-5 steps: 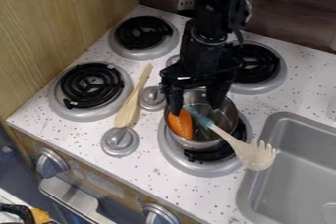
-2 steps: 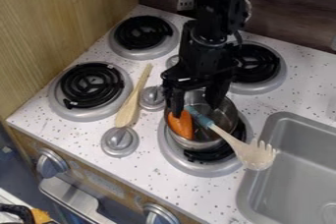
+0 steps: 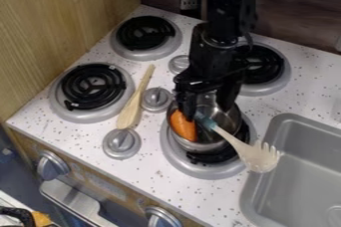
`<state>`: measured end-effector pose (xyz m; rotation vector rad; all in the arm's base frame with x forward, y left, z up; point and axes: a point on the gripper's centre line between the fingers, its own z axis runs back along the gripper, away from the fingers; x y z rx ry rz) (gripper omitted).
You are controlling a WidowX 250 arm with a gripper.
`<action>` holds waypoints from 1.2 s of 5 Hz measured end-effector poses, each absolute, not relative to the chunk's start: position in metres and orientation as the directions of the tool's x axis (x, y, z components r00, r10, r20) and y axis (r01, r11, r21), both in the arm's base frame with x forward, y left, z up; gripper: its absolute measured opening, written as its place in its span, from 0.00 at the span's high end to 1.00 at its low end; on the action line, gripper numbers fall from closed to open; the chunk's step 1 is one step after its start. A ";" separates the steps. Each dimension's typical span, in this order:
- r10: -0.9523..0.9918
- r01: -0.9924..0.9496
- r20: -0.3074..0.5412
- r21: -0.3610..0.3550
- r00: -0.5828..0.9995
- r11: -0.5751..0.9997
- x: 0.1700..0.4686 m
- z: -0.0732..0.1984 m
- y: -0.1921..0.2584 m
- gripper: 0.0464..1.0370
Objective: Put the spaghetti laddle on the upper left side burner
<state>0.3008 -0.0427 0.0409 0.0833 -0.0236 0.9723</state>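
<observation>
My gripper hangs open over the metal pot, one finger at each side of the pot's mouth. The spaghetti ladle leans on the pot's rim; its blue handle end lies inside, between and just below the fingers, and its pale toothed head sticks out toward the sink. Whether the left finger touches the handle I cannot tell. The upper left burner has a black coil with nothing on it.
An orange carrot-like object is in the pot, beside the left finger. A wooden spatula lies between the left and right burners. The grey sink is at the right, and a wooden wall borders the left.
My gripper has shifted slightly to the right, bringing its left finger closer to the ladle's blue handle. The ladle and the pot have kept their places.
</observation>
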 end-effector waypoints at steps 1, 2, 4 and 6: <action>0.826 -0.825 0.021 0.075 0.563 0.560 0.298 0.032 -0.047 0.04; 0.842 -0.840 -0.008 0.061 0.539 0.539 0.299 0.028 -0.048 0.04; 0.859 -0.857 -0.015 0.062 0.511 0.511 0.297 0.025 -0.046 0.16; 0.887 -0.887 -0.041 0.031 0.460 0.462 0.295 0.013 -0.050 0.17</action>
